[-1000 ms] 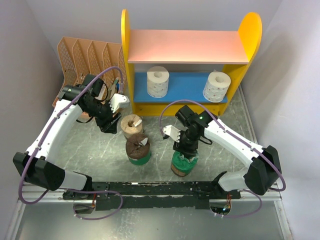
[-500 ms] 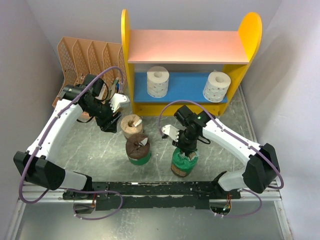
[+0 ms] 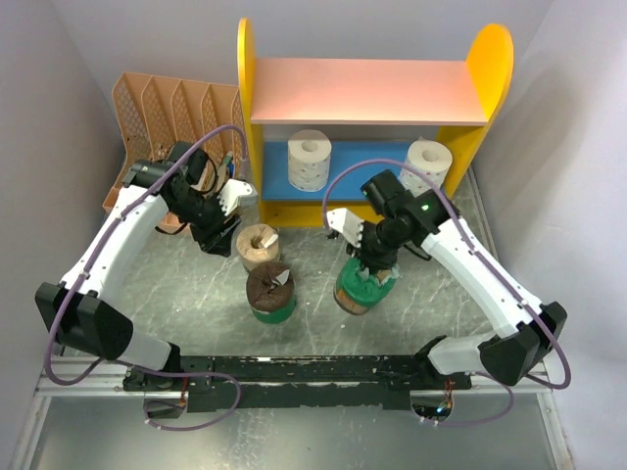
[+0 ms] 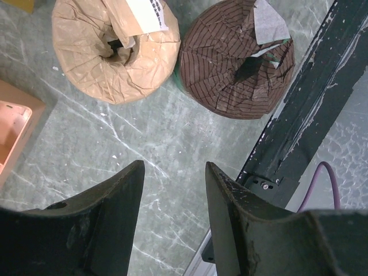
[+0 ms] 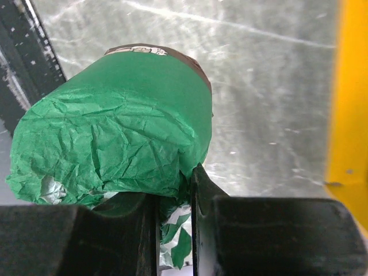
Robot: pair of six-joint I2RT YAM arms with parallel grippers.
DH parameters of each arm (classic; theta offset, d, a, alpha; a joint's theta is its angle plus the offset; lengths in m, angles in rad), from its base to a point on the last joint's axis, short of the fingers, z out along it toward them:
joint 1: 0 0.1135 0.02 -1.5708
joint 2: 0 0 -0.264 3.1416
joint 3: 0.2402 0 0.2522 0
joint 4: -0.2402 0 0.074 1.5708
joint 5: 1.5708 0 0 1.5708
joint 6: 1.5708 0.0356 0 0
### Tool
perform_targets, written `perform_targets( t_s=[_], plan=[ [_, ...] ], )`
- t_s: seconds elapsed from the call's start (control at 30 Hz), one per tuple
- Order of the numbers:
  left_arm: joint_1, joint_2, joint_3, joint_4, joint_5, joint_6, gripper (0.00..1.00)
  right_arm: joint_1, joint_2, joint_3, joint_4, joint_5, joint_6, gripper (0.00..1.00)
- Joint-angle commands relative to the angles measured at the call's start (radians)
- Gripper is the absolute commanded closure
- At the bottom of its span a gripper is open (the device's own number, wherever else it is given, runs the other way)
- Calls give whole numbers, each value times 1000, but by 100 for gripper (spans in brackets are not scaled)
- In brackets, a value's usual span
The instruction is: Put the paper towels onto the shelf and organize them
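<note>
right gripper (image 5: 174, 192) pinching green-wrapped roll (image 5: 123, 123) by its wrapper, left gripper (image 4: 172, 172) spread empty; lift gently, wrapper may tear, aim for blue lower board (image 3: 362, 164).

No text can be read; the white label (image 4: 146, 14) on the tan roll (image 4: 115, 52) carries dark print too blurred to make out.

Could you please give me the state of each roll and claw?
Left white roll, upright on blue board.
Right white roll, upright on blue board.
Tan roll, upright on table.
Middle green roll, upright on table.
Right green roll, pinched by its wrap.
Left claw, open, empty.
Right claw, shut on right green roll.
</note>
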Motion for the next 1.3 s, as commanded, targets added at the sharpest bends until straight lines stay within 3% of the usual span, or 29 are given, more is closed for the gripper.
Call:
perform_targets(
  t_s=[0.0,0.33,0.5,0.83,0.93,1.27],
  plan=[
    [-8,30,68,-29,-1,6,43,-40,-38,139,-80,8,-108,100],
    [-12,19,79,-36,20,-32,43,-65,56,404,-87,137,-112,100],
    [-12,8,57,-27,13,-34,43,-69,159,640,-66,87,-11,100],
    [-12,-26,32,-16,16,-29,44,-81,175,921,166,212,165,100],
    [-12,-39,12,-10,11,-28,44,-118,200,1018,167,236,226,100],
    [3,-55,-6,-7,10,-31,44,-305,154,1055,230,252,295,100]
  ],
)
